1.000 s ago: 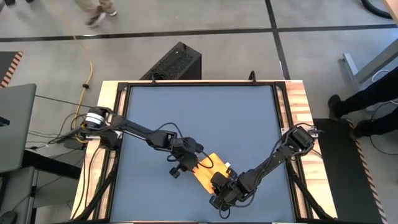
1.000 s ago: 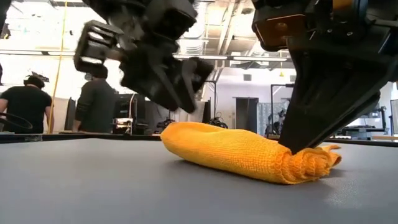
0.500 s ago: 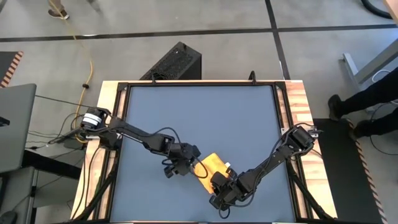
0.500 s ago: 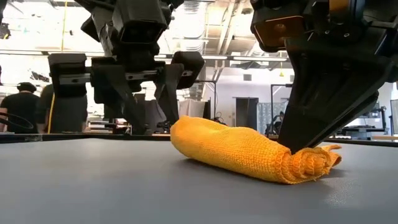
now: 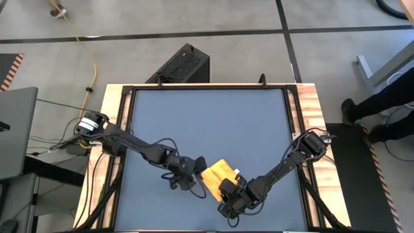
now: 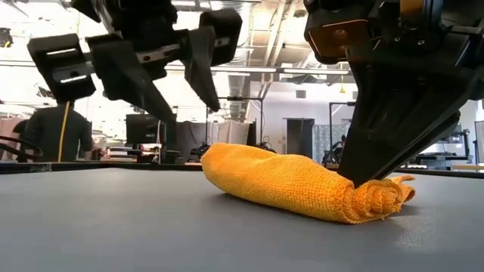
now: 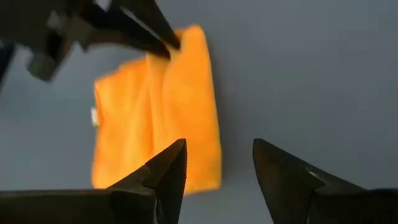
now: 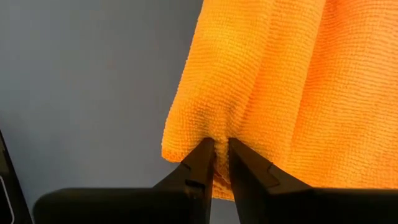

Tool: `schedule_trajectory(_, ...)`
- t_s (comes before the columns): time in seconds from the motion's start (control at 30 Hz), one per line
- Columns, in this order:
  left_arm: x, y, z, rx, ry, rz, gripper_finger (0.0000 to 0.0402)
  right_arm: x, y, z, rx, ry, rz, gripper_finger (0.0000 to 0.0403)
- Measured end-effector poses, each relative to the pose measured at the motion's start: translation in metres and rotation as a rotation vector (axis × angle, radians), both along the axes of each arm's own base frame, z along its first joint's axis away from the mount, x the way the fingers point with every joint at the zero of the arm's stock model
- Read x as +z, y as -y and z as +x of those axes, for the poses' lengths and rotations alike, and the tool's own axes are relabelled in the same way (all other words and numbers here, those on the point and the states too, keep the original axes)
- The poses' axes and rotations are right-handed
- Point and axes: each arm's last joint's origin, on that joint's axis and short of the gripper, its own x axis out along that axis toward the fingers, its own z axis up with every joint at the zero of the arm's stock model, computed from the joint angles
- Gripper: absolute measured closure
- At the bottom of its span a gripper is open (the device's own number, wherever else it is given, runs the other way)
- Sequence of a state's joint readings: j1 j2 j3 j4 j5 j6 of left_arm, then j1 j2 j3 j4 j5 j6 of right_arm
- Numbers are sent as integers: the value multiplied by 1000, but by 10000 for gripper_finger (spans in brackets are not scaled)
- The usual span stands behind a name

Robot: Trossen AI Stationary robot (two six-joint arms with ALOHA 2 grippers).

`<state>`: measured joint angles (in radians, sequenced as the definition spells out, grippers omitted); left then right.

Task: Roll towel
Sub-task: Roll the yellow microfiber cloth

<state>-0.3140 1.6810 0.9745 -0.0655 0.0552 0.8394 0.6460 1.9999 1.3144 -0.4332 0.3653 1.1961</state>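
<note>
The yellow towel [image 5: 218, 173] lies on the grey table as a thick rolled bundle [image 6: 287, 180], resting on its underside. A small white tag [image 7: 93, 116] shows at one edge. My left gripper [image 5: 192, 179] hangs open in the air beside the bundle's left end, fingers [image 7: 166, 174] apart with nothing between them, raised above the table [image 6: 193, 113]. My right gripper [image 5: 226, 189] is shut on the bundle's other end [image 6: 378, 198], near the table's front edge. My right gripper pinches a bunched bit of the towel's end [image 8: 214, 134] between its two fingertips. The fingers [image 8: 200, 163] slant down onto it from the table's near right. The cloth puckers at the pinch, and that end [image 6: 382, 200] rests on the table with the rest of the bundle.
Bare grey table surface [image 5: 207, 123] stretches to the far side and to the left of the towel. A black frame [image 5: 129, 97] rims the table. A dark box [image 5: 182, 65] stands on the floor beyond the far edge. People stand in the room behind [image 6: 57, 136].
My left gripper has come off the towel's left end and drawn back toward the table's near left, rising and rolling about its own axis. The towel has stayed in place under the right gripper's hold.
</note>
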Motion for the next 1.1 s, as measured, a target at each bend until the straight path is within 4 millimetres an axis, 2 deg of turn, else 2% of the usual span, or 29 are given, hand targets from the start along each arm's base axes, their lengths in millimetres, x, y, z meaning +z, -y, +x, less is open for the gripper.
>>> schedule_trajectory(0.4, -32, 3, 14, -117, 50, 180, 218, 0, 0, 0, -1, 1, 1, 329)
schedule_trajectory(0.57, -30, 0, 19, -63, 97, 215, 211, 0, 0, 0, 0, 0, 1, 329)
schedule_trajectory(0.97, -34, -10, 18, -60, 45, 213, 211, 0, 0, 0, -1, 0, 1, 329)
schedule_trajectory(1.1, -49, -9, 22, -62, 25, 224, 211, 0, 1, 0, -1, 0, 1, 329)
